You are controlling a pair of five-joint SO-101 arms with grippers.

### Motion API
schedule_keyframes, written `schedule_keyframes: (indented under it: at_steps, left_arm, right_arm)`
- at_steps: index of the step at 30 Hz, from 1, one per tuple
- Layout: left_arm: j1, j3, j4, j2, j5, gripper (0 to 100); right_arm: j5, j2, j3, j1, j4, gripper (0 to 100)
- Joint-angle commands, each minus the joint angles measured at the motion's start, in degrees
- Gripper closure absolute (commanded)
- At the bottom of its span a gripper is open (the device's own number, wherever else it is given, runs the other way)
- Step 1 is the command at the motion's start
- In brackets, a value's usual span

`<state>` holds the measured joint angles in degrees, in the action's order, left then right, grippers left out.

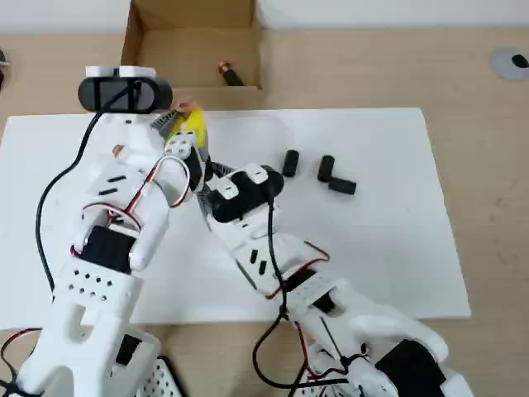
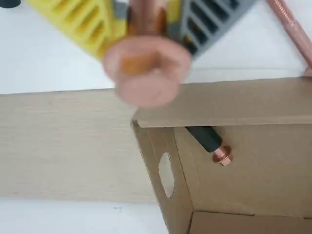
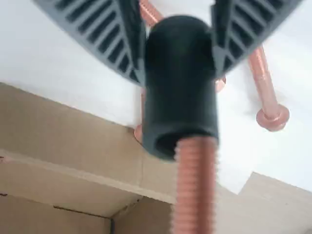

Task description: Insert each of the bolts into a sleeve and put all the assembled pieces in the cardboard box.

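My left gripper [image 1: 188, 124] [image 2: 146, 19], with one yellow and one grey finger, is shut on a copper bolt [image 2: 148, 68] whose head faces the left wrist camera. It hangs over the white mat's far edge, next to the cardboard box [image 1: 136, 50] [image 2: 161, 195]. My right gripper [image 1: 201, 169] [image 3: 178, 68] is shut on a black sleeve [image 3: 180, 83], and a copper threaded end [image 3: 195, 190] sticks out of it. One assembled piece [image 1: 230, 74] [image 2: 212, 144] lies in the box. Three loose sleeves [image 1: 290, 162] [image 1: 326, 168] [image 1: 342, 186] lie on the mat.
The white mat [image 1: 372, 265] covers most of the wooden table. Loose copper bolts [image 3: 267, 92] [image 2: 292, 29] lie on it near the box's front wall. Both arms crowd the mat's left half, middle and lower right; its upper right past the sleeves is bare.
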<state>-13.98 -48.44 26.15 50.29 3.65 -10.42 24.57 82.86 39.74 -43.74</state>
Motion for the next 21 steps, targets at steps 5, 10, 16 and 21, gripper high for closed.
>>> schedule_keyframes:
  at_steps: [5,10,16,21]
  left_arm:
    - [-1.3,-3.0,-2.5,2.1,0.1,99]
    - [-0.8,-5.2,-6.9,2.1,-1.1,99]
    - [-0.9,-9.7,-12.1,2.1,-1.2,99]
    - [-0.4,-11.3,-14.9,2.2,-0.9,99]
  right_arm:
    - [-0.4,0.4,-3.3,-0.9,-1.4,98.7]
    - [-0.4,0.4,-3.3,-0.9,-1.4,98.7]
    - [-0.4,0.5,-3.3,-0.9,-1.4,98.7]
    - [-0.4,0.4,-3.3,-0.9,-1.3,98.7]
